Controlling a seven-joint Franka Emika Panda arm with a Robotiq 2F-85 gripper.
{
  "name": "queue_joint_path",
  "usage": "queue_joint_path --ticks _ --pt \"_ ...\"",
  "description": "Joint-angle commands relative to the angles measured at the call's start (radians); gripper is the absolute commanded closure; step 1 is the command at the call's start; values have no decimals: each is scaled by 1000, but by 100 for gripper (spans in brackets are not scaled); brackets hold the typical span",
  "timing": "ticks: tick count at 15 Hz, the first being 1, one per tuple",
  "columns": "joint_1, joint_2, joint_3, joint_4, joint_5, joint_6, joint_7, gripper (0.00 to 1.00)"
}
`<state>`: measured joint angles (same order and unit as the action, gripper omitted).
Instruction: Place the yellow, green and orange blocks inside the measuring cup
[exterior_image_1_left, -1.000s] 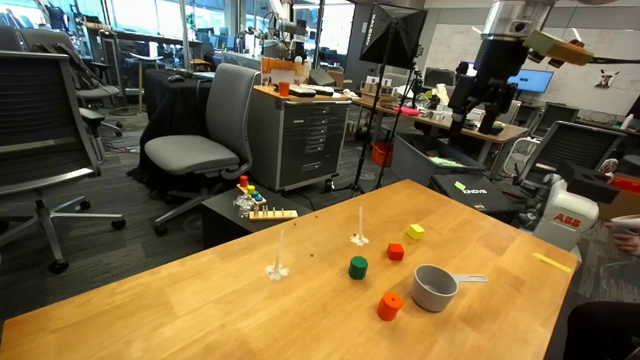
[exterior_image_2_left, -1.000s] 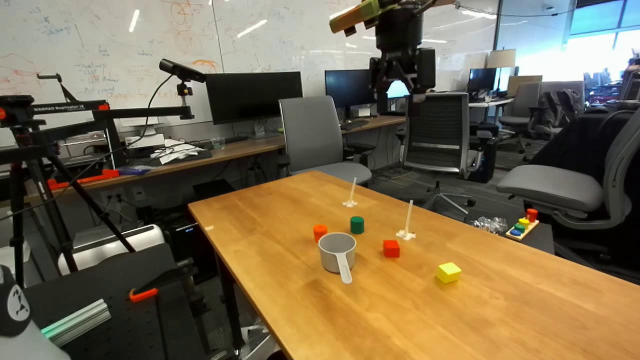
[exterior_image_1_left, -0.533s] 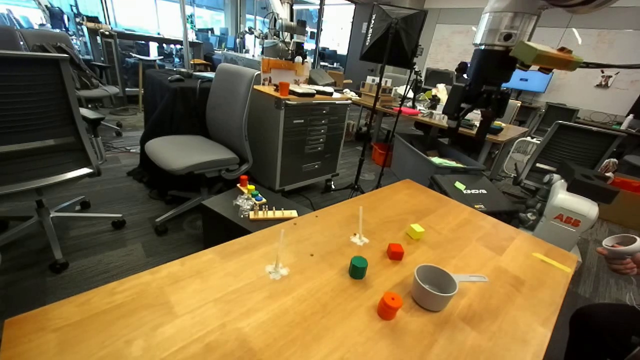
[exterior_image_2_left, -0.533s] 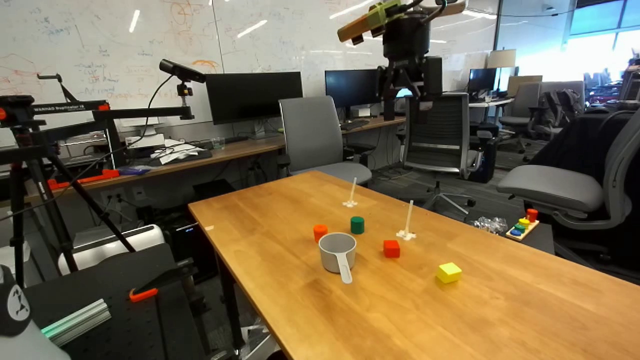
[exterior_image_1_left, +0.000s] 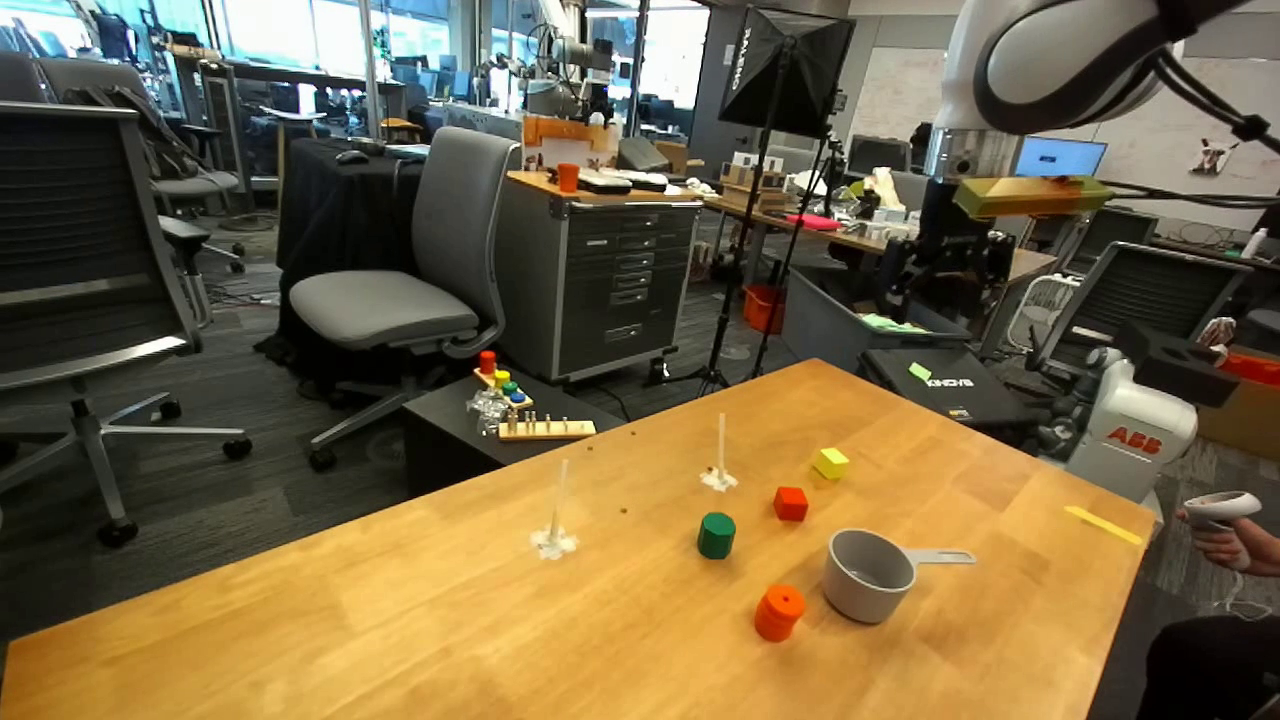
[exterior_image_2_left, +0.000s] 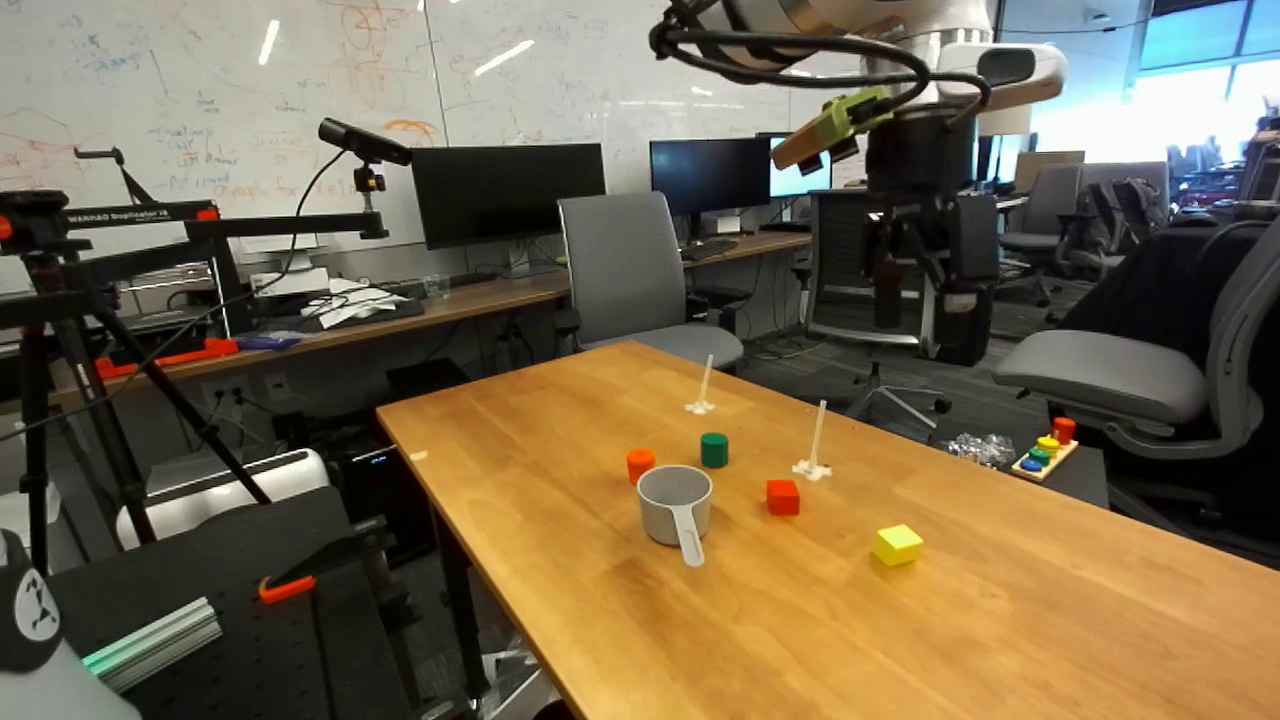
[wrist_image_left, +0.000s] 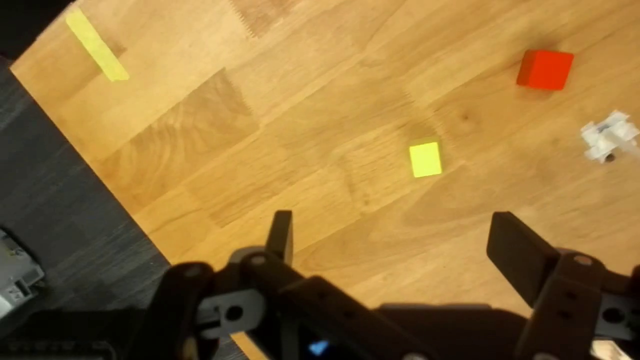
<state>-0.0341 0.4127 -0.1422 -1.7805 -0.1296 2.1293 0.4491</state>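
Gripper (wrist_image_left: 392, 231) empty, jaws apart. In an exterior view, clocked from measuring cup (exterior_image_1_left: 852, 590): yellow block (exterior_image_1_left: 830, 463) 11 o'clock, green block (exterior_image_1_left: 716, 536) 9–10, orange block (exterior_image_1_left: 779, 613) 8, so near I'd fear grabbing it knocks the cup.

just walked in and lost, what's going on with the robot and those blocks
The robot's gripper hangs open above the table, holding nothing, while its wrist view shows the yellow block. That block, the green block and the orange block sit on the table outside the measuring cup; none is in it yet. At the edge of an exterior view, a person's hand holds a white controller.
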Motion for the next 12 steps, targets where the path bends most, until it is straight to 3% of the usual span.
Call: queue_joint_path --ticks 1,9,12 --pt "-4 113 -28 125 60 -37 132 0" --pt "4 334 -42 353 138 -49 370 0" --pt "9 390 -32 417 115 -74 357 0"
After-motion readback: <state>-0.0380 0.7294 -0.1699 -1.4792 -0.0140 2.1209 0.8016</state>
